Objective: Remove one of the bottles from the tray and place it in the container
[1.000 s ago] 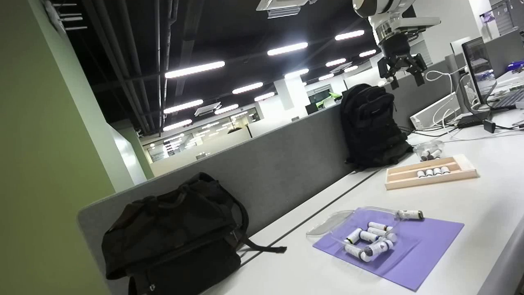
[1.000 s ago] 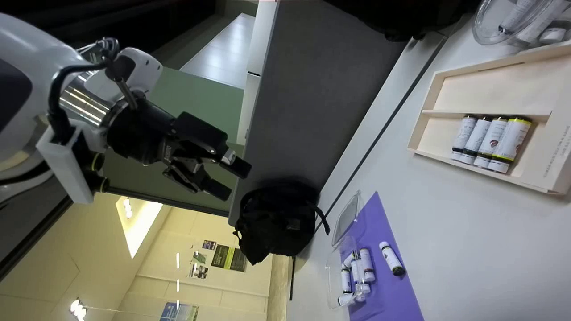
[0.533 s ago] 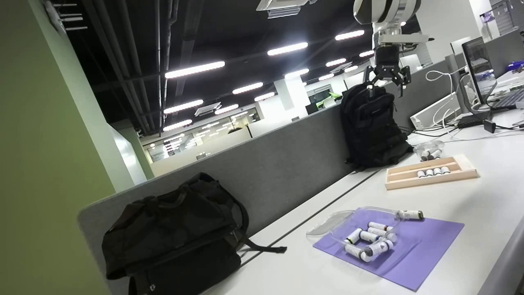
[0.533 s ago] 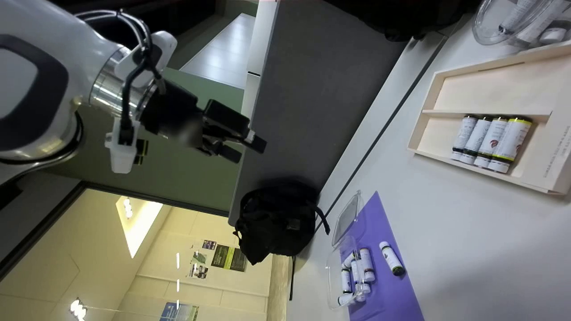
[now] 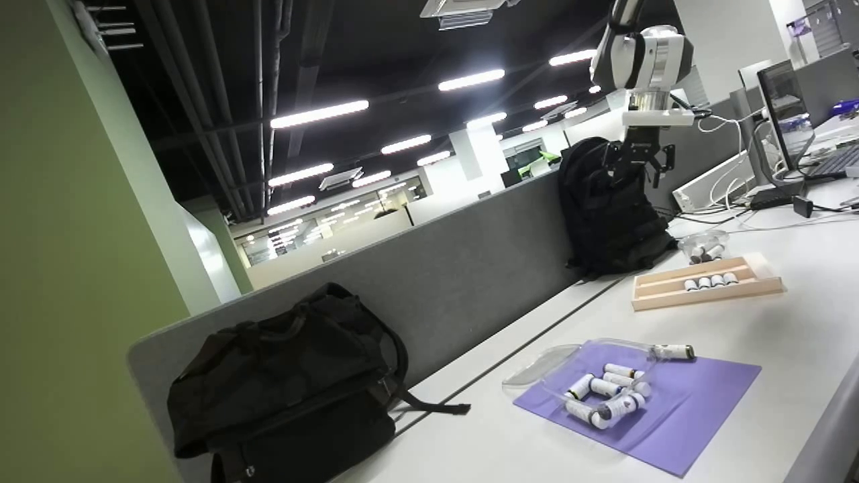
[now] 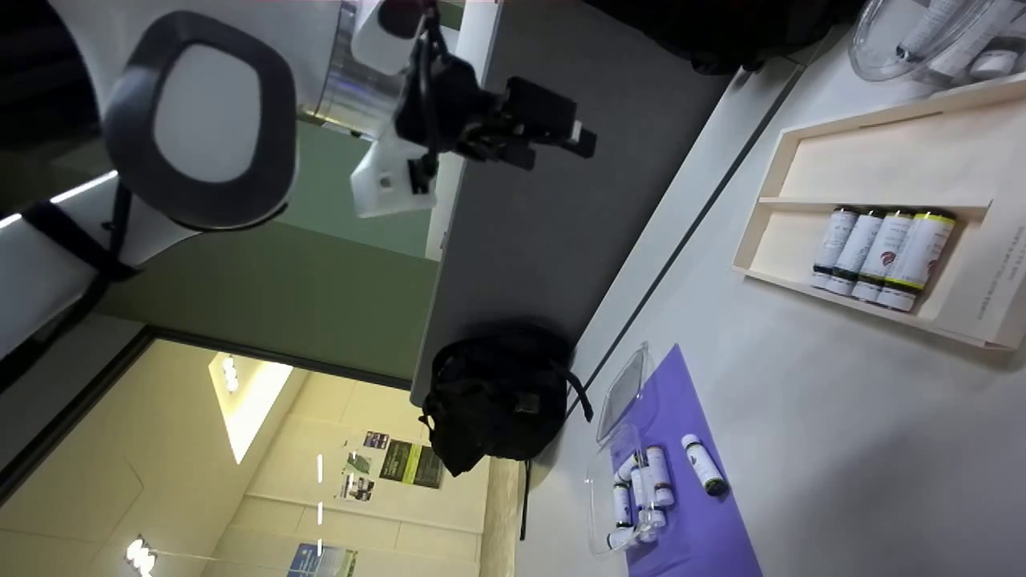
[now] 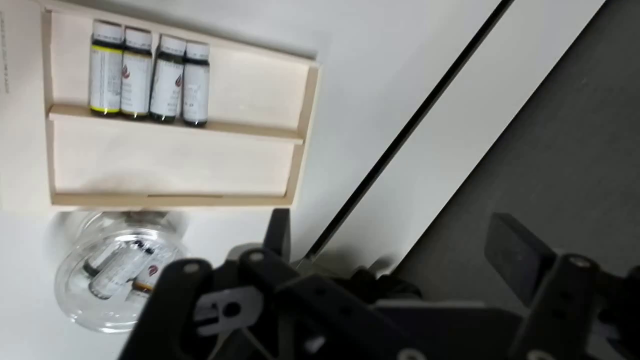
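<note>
Bottles (image 7: 165, 85) between divider (image 7: 250, 131) and tray edge (image 7: 250, 48), open room alongside

Four bottles (image 7: 136, 80) side by side in the tray (image 7: 172, 162), more bottles (image 7: 119, 274) in a container (image 7: 75, 301) beside it

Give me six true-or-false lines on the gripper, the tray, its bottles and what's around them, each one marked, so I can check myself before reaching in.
1. The gripper is open and holding nothing. True.
2. The round clear container stands beside the tray, apart from the purple sheet. True.
3. The round clear container is empty. False: bottles lie inside it.
4. The tray's four bottles all lie on one side of its divider. True.
5. Their capped ends point toward the divider. False: they point away from it.
6. The tray lies on the purple sheet. False: it sits on the white desk.
</note>
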Controlling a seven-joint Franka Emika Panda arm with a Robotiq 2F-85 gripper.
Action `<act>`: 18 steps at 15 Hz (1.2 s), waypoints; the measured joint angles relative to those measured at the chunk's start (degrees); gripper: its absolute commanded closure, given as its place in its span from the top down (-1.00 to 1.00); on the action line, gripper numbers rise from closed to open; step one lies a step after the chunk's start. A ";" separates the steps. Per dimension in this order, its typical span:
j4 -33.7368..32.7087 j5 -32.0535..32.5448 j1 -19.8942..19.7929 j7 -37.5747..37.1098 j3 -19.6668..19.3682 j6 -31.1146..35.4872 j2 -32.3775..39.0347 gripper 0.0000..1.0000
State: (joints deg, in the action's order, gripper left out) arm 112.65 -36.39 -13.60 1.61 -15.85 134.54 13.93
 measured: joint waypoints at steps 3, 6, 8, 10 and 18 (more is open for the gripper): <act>-1.18 0.41 -1.27 -5.35 0.01 6.11 4.69 1.00; -2.03 0.55 -1.71 -8.13 -0.01 6.69 6.86 1.00; -2.35 0.55 -1.70 -8.62 -0.01 6.69 6.88 1.00; -2.45 0.55 -1.70 -8.79 -0.01 6.69 6.88 1.00; -1.49 -0.12 -3.18 -8.30 2.55 10.64 10.41 1.00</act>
State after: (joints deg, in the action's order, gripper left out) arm 111.16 -36.51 -16.78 -6.69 -13.30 145.18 24.34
